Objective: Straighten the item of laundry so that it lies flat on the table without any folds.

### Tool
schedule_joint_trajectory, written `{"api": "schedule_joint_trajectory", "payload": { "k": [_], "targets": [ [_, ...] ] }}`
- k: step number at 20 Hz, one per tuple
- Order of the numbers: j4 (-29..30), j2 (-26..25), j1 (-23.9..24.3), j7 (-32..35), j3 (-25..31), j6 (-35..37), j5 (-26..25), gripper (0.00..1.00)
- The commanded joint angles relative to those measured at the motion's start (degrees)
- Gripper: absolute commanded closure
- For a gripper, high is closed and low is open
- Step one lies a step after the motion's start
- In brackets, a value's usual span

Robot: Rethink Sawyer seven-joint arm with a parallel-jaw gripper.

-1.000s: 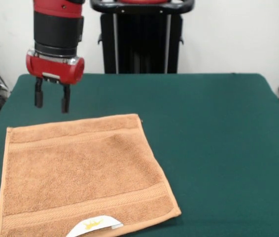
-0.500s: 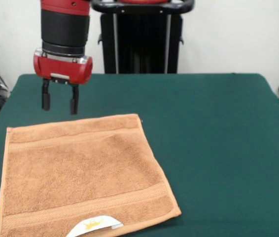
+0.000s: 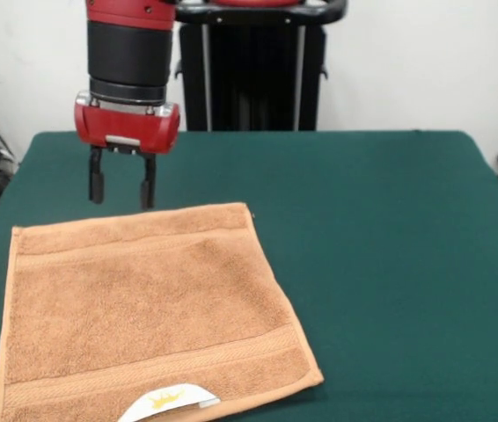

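A: In the front view, where do we find the towel [image 3: 143, 312]?

B: We see it on the table [image 3: 390, 264], filling the lower left, toward 8 o'clock from the table's middle. It lies spread open and roughly square, turned a little so its right corner points to 5 o'clock. We make out no folds in the part that shows; its bottom edge is cut off by the frame.

A: And its marks?

B: Border bands run across it near the 12 o'clock edge and near the 6 o'clock edge. A white label [image 3: 168, 403] with a gold crown sits at the 6 o'clock edge.

A: What of the gripper [image 3: 121, 192]?

B: We see it hanging from the red and black arm [image 3: 130, 53] left of the middle of the picture, just past the towel's 12 o'clock edge. Its two dark fingers [image 3: 97, 183] point down and stand apart, with nothing between them. We cannot tell whether the tips touch the table; they are clear of the towel.

A: Any other view?

B: We have only this one.
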State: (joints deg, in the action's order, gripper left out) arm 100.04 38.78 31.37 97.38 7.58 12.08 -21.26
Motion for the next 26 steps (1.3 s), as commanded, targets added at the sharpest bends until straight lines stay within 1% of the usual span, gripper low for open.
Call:
{"api": "schedule_joint_trajectory", "payload": {
  "k": [1, 4, 7, 11, 15, 21, 26],
  "targets": [
    [-0.36, -0.2, -0.93, 1.23, 6.87, -0.89, -2.48, 0.0],
    [-0.22, 0.16, -1.85, 2.18, 5.84, -1.15, -2.57, 0.0],
    [-0.23, 0.77, -3.75, 3.62, 3.53, -3.63, -3.49, 0.0],
    [0.07, 1.16, -3.63, 3.59, 3.81, -4.44, -3.49, 0.0],
    [-0.14, 1.13, -4.34, 3.7, 2.99, -5.99, -4.1, 0.0],
    [-0.06, 1.75, -4.62, 2.83, 2.99, -3.37, -3.34, 0.0],
    [-0.5, 1.2, -5.65, 3.18, 2.31, -3.33, -3.25, 0.0]
  ]
}}
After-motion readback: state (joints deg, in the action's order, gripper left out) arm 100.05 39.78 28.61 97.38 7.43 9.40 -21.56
